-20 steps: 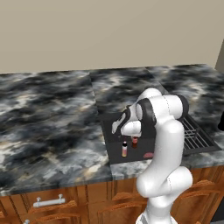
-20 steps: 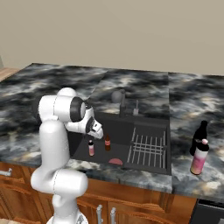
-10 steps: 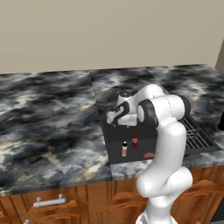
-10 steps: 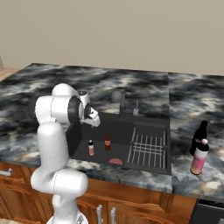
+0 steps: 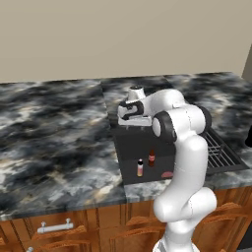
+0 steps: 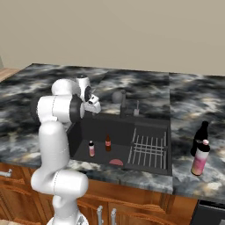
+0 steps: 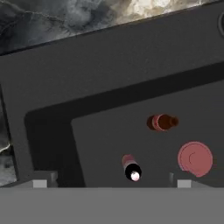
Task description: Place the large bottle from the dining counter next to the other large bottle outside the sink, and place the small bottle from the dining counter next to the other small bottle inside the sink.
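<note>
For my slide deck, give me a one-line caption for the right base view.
Two small bottles, pale and red, stand in the sink; two large bottles, pink and black, share the counter.

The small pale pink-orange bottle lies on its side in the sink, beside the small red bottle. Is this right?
Not quite. The small pale pink-orange bottle stands upright in the sink, beside the small red bottle. The right base view shows this.

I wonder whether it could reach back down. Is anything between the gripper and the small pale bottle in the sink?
Nothing visible does. The open gripper hangs above the sink, looking straight down at the small pale bottle; the red bottle stands apart, beside it.
</note>
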